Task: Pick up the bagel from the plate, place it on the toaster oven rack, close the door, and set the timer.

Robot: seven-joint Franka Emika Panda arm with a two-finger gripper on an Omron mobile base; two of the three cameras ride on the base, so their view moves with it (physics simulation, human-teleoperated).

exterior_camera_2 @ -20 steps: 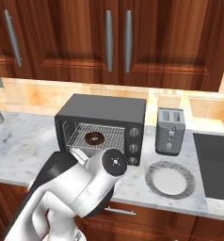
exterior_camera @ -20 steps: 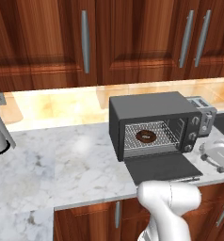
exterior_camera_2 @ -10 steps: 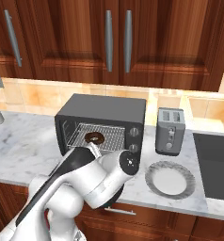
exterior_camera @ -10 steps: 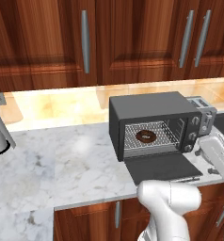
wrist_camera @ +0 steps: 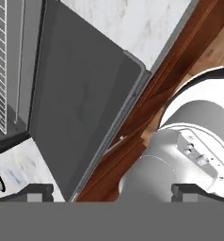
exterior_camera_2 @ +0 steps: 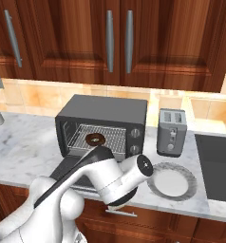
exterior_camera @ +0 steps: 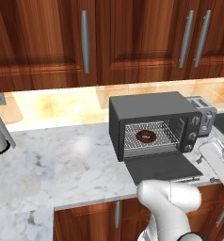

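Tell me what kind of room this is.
A rendered home kitchen: dark wooden wall cabinets with grey bar handles, a white marble counter, and a dark grey boxy toaster oven beside a small silver slot toaster.

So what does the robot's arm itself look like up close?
The arm is glossy white, built of fat rounded segments with dark grey bands at the joints and a small dark round cap on one end. The end effector shows two small dark, blocky fingertips. No cables show.

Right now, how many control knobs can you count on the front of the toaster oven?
3, stacked in a column on the toaster oven's right-hand panel: top knob, middle knob, bottom knob. The right base view shows two of them; the arm may hide the third there.
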